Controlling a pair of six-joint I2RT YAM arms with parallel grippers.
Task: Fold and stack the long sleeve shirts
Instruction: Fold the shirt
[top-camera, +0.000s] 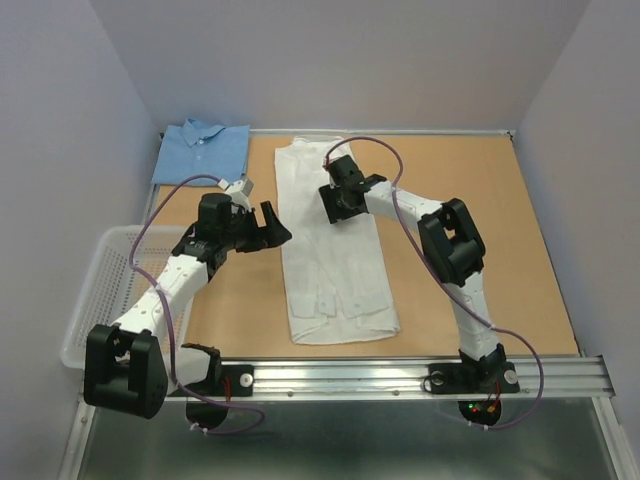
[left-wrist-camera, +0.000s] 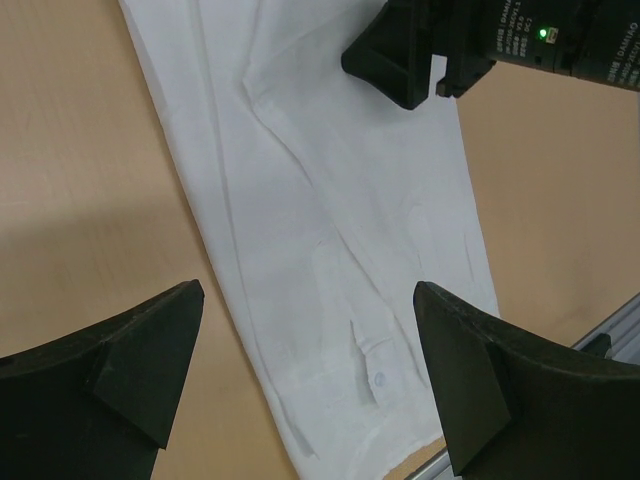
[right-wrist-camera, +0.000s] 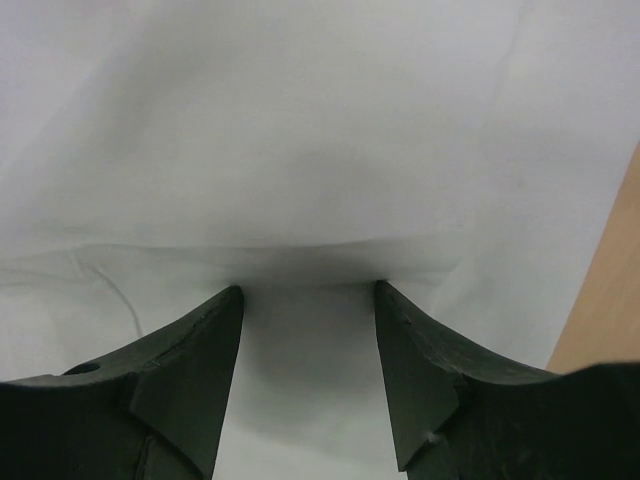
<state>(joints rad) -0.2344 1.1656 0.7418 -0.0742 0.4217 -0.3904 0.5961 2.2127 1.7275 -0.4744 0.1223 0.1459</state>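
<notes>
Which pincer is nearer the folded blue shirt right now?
Left. The left pincer hangs open by the white shirt's left edge, just near-right of the blue shirt; the right pincer is farther right, over the white shirt.

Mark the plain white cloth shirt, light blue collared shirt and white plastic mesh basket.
white shirt (top-camera: 335, 270): top view, mid body.
blue shirt (top-camera: 200, 155): top view, chest.
mesh basket (top-camera: 105, 275): top view, bare floor.

Black left hand (top-camera: 278, 228) and right hand (top-camera: 333, 212), white arms (top-camera: 160, 295), purple cables (top-camera: 370, 140).
</notes>
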